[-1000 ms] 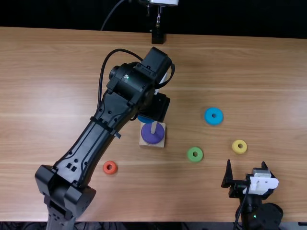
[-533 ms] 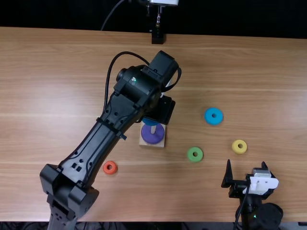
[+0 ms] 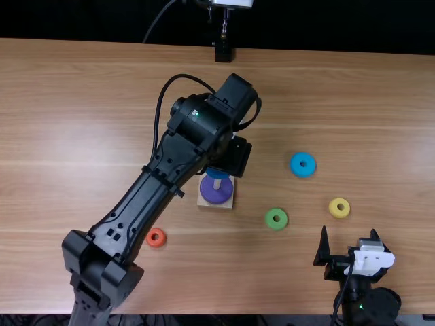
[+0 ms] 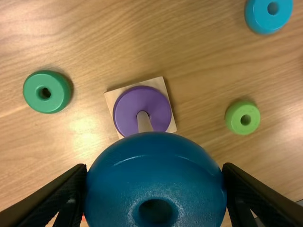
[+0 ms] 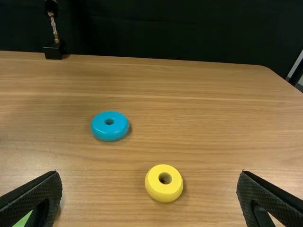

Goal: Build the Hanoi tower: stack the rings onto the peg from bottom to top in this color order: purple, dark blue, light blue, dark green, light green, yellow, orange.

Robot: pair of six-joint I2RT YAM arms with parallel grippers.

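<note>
Left pincer point(image 4: 155, 166) was clamped on the dark blue ring point(image 4: 118, 189), held at 12 o'clock from the peg point(image 3: 217, 184) in the top view. I judged it light, rigid, smooth and apt to slip if pinched off-centre; best gripped across its full width.

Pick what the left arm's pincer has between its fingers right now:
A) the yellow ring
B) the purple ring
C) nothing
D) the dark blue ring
D: the dark blue ring sits between both fingers of the left pincer, while the purple ring is on the peg.
</note>
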